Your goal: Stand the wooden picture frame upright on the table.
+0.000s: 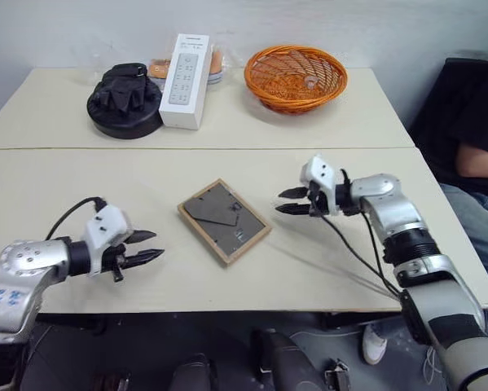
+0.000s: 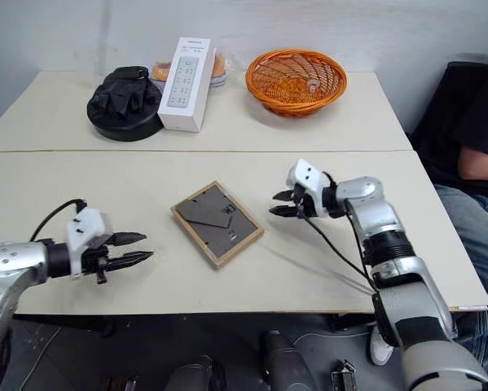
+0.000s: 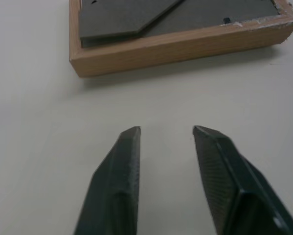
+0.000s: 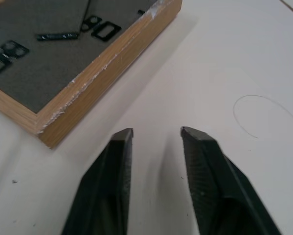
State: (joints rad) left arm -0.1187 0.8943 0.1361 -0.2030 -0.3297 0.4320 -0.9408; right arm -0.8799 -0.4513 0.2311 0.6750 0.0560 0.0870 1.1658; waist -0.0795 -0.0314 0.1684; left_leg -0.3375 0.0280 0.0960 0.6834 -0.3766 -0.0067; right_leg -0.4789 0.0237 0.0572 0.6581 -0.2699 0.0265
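Both arms reach inward, left tool (image 1: pixel 150 247) and right tool (image 1: pixel 286 201) parted, empty, flanking the flat-lying wooden picture frame (image 1: pixel 223 221).

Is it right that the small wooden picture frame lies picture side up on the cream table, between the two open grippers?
Not quite. The small wooden picture frame lies back side up: the left eye view shows its dark back panel with the stand flap. It does lie on the cream table, between the open left gripper and right gripper.

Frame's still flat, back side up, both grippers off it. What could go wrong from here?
1. The frame lies flush on the table, so fingers may just push it along instead of getting under an edge.
2. The stand flap looks folded flat; stood up like that, the frame would likely tip.
3. The right gripper cable trails nearby and could snag.
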